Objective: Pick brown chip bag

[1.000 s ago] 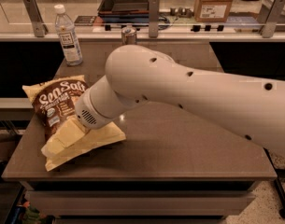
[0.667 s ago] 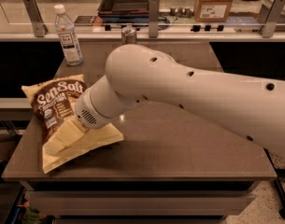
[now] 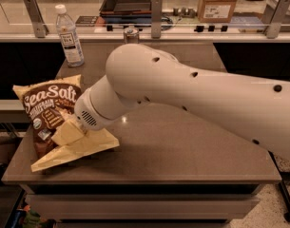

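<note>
I saw a brown table (image 3: 182, 156) below a counter (image 3: 239, 34). The brown chip bag (image 3: 49, 103) lay crumpled at lower left. The gripper (image 3: 74, 128) pressed against it, and I couldn't tell its grip.

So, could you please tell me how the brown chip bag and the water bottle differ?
The brown chip bag lies crumpled at the left edge; the water bottle stands upright at the back left. The bag is dark brown with pale yellow ends and wider; the bottle is clear, slim and white-capped. The gripper is at the bag, away from the bottle. Both rest on the table.
</note>
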`<state>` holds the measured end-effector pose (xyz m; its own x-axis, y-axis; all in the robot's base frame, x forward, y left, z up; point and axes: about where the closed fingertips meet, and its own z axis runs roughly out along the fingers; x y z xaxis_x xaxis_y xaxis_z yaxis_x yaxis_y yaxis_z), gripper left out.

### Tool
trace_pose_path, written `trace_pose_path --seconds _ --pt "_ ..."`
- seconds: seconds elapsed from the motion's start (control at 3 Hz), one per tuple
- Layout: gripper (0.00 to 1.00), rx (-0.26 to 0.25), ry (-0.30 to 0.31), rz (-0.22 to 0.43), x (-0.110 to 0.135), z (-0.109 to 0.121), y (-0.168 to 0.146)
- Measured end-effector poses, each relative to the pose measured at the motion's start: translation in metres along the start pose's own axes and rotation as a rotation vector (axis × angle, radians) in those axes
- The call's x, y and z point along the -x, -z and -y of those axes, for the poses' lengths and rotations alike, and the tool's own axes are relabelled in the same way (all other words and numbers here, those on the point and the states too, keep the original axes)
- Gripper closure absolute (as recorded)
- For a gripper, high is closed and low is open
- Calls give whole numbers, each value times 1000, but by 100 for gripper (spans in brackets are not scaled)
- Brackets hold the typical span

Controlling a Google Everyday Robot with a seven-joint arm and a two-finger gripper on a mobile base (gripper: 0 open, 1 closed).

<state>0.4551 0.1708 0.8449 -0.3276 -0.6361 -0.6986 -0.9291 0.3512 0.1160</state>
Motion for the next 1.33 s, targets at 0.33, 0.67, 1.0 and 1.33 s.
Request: trace_pose_path --seconds 0.33,0.67,1.0,1.33 --pt "86 -1 3 0 1 -1 1" --pt "100 -1 3 1 3 -1 3" --pt "100 -1 3 1 3 -1 3" --pt "100 -6 13 22 5 5 9"
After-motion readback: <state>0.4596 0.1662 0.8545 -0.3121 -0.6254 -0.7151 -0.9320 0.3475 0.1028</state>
